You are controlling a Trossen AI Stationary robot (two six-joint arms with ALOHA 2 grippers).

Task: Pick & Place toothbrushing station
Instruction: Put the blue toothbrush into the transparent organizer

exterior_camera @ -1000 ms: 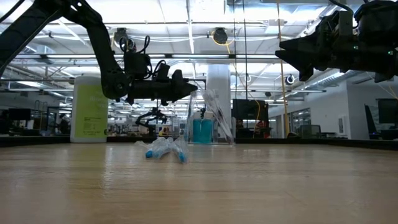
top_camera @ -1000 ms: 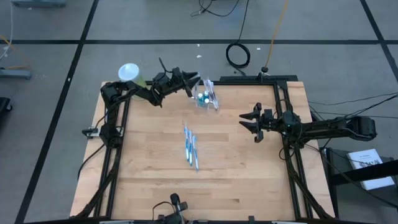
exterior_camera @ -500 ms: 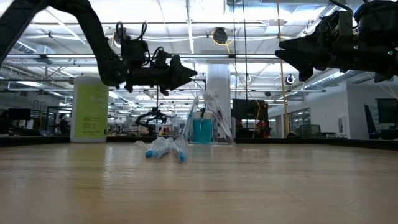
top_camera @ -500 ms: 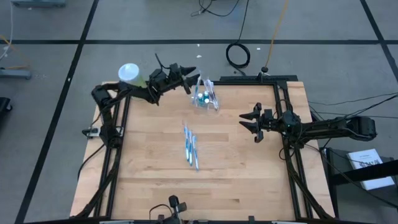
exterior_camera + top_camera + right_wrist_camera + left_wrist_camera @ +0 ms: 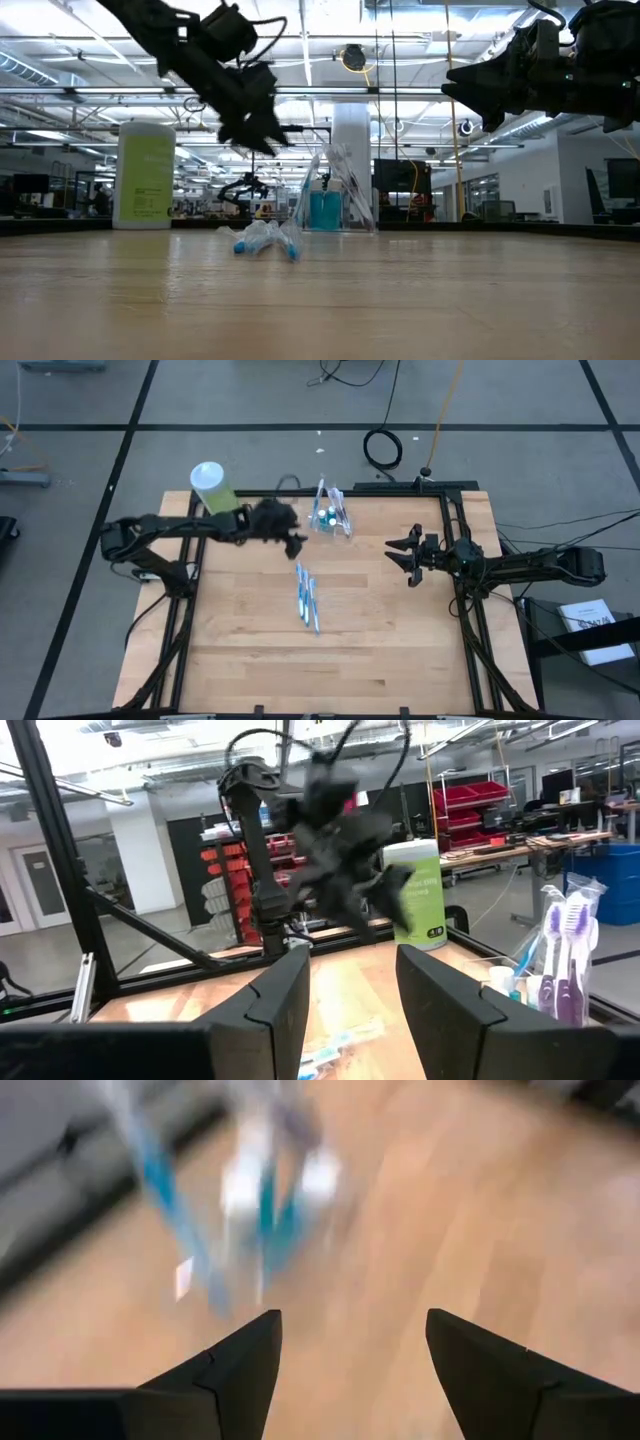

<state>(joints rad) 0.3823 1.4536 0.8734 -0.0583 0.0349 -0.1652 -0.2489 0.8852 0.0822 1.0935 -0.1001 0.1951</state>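
A small clear plastic cup (image 5: 330,518) is standing at the far edge of a pale, fine-grained wooden table (image 5: 240,650), holding upright toothbrushes (image 5: 562,958) with slim purple and white handles and small teal bottles. Its thin transparent walls are glinting under the workshop lights, and crinkled clear wrapping is fanning out above its rim. Nearer the table's middle than the cup, a loose bundle of thin blue-and-white toothbrushes (image 5: 306,598) is lying flat on the wood, well apart from the cup and touched by neither arm.

The left gripper (image 5: 297,541) is hanging in the air just beside the cup, on the side toward the light-green bottle (image 5: 213,487), a round plastic container with a white cap standing at the table's far corner. Its two dark, wedge-shaped fingers (image 5: 235,1363) are standing wide apart with only bare wood and the blurred cup between them; they are gripping nothing. The arm behind it is reaching down from high above the table edge, matte black with looping cables.

The right gripper (image 5: 398,556) is waiting above the table on the opposite side of the cup, well away from it, pointing toward the bundle. Its blunt, dark fingers (image 5: 280,1003) are parted with a clear gap and nothing is in them.
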